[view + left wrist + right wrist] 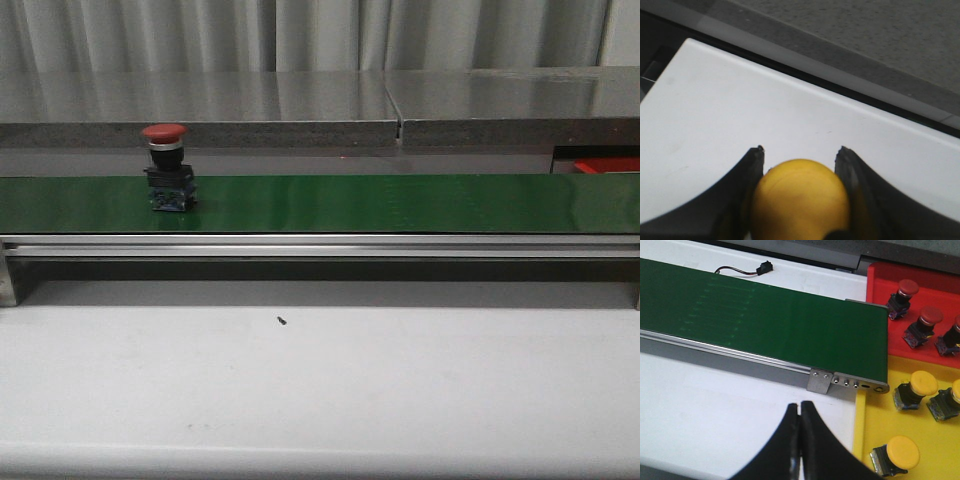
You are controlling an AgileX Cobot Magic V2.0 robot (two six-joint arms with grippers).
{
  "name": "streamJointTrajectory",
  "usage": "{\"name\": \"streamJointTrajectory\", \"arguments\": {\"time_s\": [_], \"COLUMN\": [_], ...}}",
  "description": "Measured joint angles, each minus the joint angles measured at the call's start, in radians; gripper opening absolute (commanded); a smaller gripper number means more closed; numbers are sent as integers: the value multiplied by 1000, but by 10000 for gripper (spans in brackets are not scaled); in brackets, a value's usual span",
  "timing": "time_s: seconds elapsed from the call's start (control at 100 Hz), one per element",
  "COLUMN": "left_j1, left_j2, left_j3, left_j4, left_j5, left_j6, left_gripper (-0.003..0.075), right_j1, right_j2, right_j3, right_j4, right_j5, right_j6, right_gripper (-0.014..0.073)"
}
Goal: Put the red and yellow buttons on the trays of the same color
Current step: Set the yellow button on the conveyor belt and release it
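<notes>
Neither arm shows in the front view; only the wrist cameras show the robot's own parts.

The left end effector (pixel 800 155) has its two dark, curved fingers (pixel 747 185) spread part-way, their tips well apart, and they clamp a rounded yellow button (pixel 800 197) between them. Each finger's inner face presses against a side of the button's cap. This end effector hangs above the white worktop (pixel 740 115).

The right end effector (pixel 800 407) has its two black fingers (pixel 785 440) brought together, the tips touching with only a thin seam between them and nothing caught inside. It hangs over the worktop.
</notes>
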State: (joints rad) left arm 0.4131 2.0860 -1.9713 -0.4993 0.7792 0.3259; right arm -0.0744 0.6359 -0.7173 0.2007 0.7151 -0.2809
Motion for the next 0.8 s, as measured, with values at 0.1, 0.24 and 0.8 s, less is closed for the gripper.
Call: {"name": "streamJointTrajectory", "arguments": {"time_s": [0.1,0.24,0.8], "left_j1": [-43,-103,-250], "left_j2": [-48,-126,-309], "left_j3": [48,163,619], "left_j4": [-13,-19,-21], "left_j5": [14,-4,-252], "left_j6": [0,0,20], "left_gripper": [-19,-19,-19], "right_j1": [0,0,0], "right_j2": [0,0,0], "right_j3": [0,0,0], "right_j4": [0,0,-2], "right_j5": [0,0,0], "right_j6": [0,0,0], "right_gripper": [-117,-117,-117]}}
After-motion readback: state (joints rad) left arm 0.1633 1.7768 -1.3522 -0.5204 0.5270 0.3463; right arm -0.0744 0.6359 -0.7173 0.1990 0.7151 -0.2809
